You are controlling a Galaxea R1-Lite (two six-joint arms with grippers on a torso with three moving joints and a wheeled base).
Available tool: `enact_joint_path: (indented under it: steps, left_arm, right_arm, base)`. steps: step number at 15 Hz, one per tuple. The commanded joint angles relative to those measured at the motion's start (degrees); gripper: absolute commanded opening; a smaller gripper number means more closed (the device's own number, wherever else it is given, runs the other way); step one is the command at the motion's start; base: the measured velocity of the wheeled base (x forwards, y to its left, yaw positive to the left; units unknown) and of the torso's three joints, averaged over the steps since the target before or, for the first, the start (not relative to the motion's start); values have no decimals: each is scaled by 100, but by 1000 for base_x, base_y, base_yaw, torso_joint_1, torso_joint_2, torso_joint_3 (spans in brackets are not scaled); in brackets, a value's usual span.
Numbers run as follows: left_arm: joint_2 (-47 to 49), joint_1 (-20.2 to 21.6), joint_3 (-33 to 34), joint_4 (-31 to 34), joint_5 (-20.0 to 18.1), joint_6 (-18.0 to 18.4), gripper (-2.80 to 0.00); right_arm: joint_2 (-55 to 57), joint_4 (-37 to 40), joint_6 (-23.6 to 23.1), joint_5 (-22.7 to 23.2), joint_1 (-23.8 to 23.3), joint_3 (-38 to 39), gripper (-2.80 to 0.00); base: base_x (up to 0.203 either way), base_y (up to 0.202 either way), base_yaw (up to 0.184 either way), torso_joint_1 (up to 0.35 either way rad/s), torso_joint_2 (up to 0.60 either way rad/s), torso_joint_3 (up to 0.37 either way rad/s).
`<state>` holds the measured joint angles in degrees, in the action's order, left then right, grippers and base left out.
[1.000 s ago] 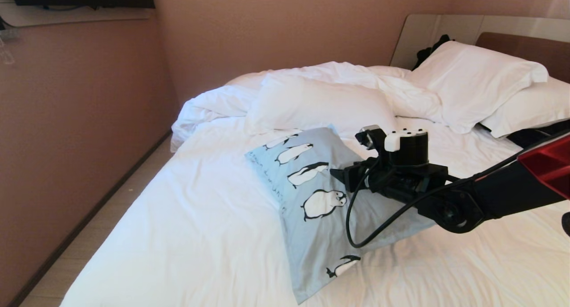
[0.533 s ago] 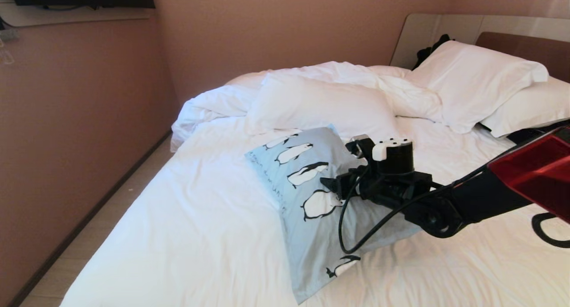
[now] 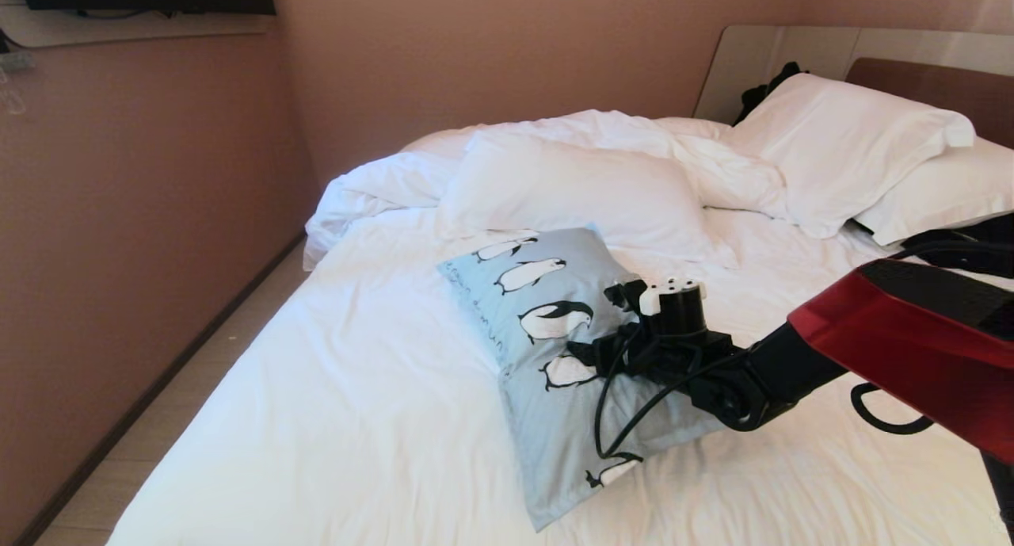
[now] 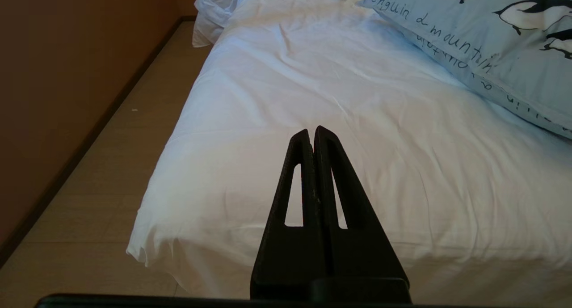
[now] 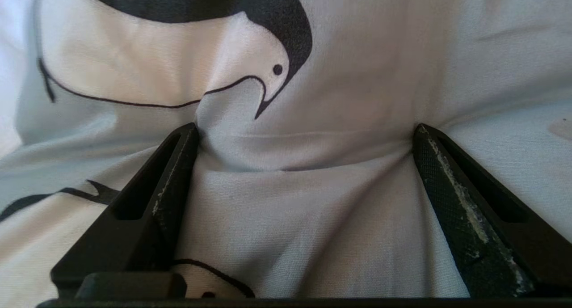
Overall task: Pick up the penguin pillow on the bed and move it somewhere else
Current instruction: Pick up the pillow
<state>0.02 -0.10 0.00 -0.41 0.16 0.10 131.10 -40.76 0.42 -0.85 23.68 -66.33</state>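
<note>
Right hand lowered, pressing penguin pillow

The penguin pillow lies on the bed, in front of a plain pillow. Two more pillows lean at the headboard, far right. The wall runs left.

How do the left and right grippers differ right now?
The right gripper is open, fingertips pressed into the penguin pillow and denting its fabric; the left gripper is shut and touches nothing. The right one is out over the middle of the bed; the left hangs near the bed's edge. Both have black, wedge-shaped fingers.
</note>
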Motion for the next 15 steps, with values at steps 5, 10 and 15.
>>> enact_joint_path:
  steps: [5,10,15]
  left_arm:
    - [-2,1,0,-2,2,-1,-280]
    - [-2,1,0,-2,2,-1,-280]
    - [-2,1,0,-2,2,-1,-280]
  right_arm:
    - [250,191,-7,50,-136,-30,0]
    - [164,174,26,50,-145,-15,-280]
    - [-452,156,78,42,-145,140,-280]
  base:
    - [0,0,0,0,0,0]
    - [0,0,0,0,0,0]
    - [0,0,0,0,0,0]
